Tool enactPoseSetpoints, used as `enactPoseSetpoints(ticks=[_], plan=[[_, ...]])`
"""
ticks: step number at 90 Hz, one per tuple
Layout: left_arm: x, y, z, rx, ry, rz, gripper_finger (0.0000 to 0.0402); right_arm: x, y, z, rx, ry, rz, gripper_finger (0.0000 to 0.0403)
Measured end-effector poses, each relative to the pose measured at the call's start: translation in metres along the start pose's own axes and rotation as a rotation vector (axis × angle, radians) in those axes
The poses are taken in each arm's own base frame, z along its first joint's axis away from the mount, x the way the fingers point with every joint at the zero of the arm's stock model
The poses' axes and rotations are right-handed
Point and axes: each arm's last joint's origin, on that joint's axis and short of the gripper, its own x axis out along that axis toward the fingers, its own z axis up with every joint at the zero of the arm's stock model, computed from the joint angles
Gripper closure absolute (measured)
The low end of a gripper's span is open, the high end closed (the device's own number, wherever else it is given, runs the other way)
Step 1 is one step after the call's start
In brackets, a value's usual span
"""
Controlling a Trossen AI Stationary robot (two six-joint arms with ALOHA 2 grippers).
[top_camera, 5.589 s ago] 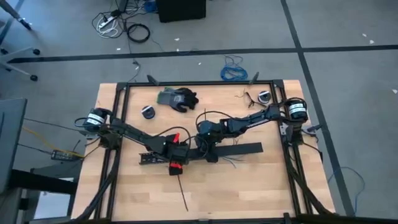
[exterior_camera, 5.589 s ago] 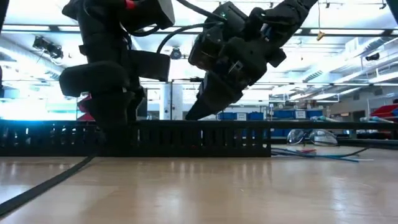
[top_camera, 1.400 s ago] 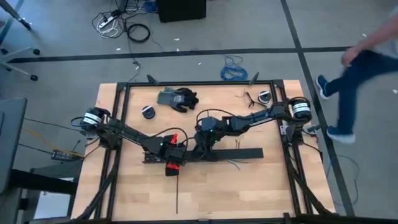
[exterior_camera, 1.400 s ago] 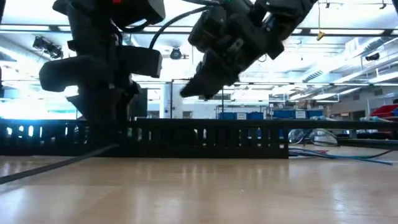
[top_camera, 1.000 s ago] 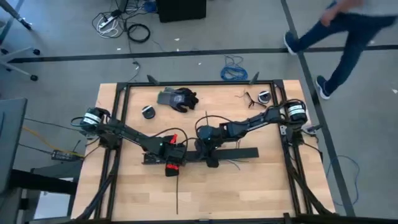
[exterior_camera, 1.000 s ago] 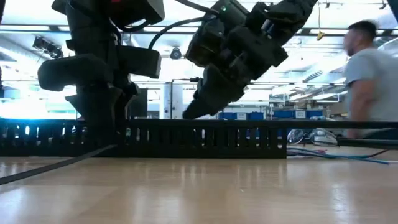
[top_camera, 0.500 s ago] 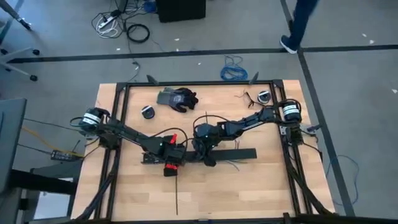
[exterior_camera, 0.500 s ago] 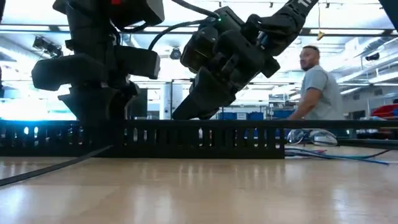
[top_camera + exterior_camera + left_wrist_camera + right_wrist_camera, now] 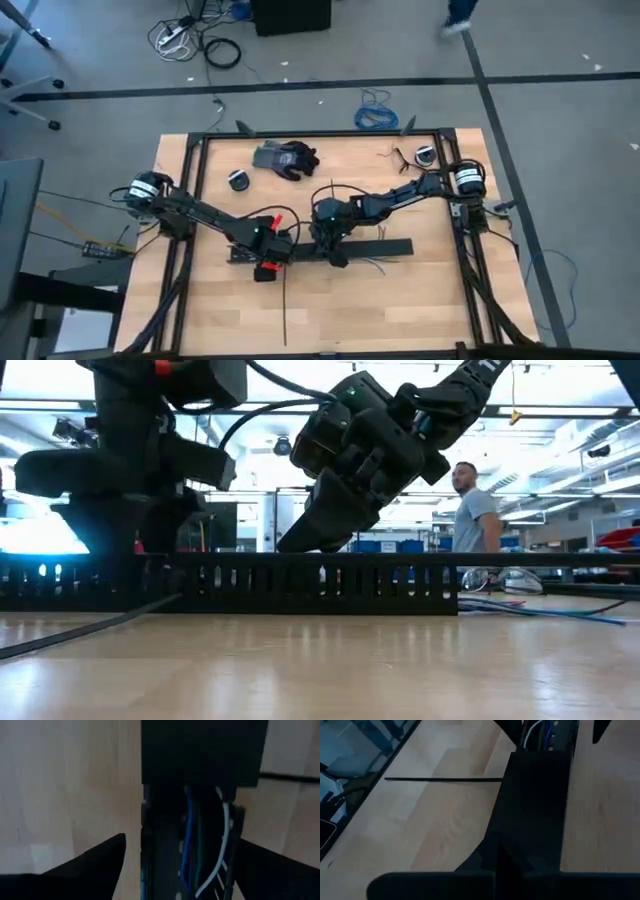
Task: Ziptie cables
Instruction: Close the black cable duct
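Note:
The cables [image 9: 189, 840], blue, white and green wires, lie inside a long black slotted duct [image 9: 320, 585]; their loose ends [image 9: 375, 263] fan out near the duct's right end. A flat black cover [image 9: 375, 247] lies along the duct's top. One ziptie [image 9: 285, 310] lies flat on the table, running toward the near edge. My left gripper [image 9: 262, 258] is open over the duct's left part, with a finger [image 9: 85, 865] on either side; I cannot tell whether they touch it. My right gripper [image 9: 335, 252] is shut, down on the cover. My right gripper presses its shut fingertips [image 9: 497, 852] down on the cover's flat top [image 9: 535, 805], near the cover's left end. The fingers come from above, slanting down toward the table's left. The cover lies level along the duct.
A dark glove [image 9: 285, 157] and two small round objects [image 9: 238, 179] [image 9: 424, 155] lie at the far side. A black frame [image 9: 320, 133] edges the table. A person [image 9: 475, 525] stands in the room behind. Bare wood lies near the front edge.
My right gripper has come down from above the duct onto the cover and gone toward the table's left edge; the cover has slid left along the duct with it. My left gripper has moved a little left along the duct.

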Motion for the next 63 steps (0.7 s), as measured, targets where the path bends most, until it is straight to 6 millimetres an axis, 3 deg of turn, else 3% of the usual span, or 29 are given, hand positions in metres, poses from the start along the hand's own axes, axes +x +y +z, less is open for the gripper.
enactPoseSetpoints(ticks=[28,63], plan=[[0.012,-0.003,-0.011,-0.011,0.005,0.009,0.0088,-0.004,0.002,0.004,-0.017,-0.027,-0.010,0.0403],[0.013,-0.004,-0.009,-0.062,-0.021,0.014,0.0120,-0.038,0.014,0.028,-0.069,-0.108,-0.087,0.0403]])
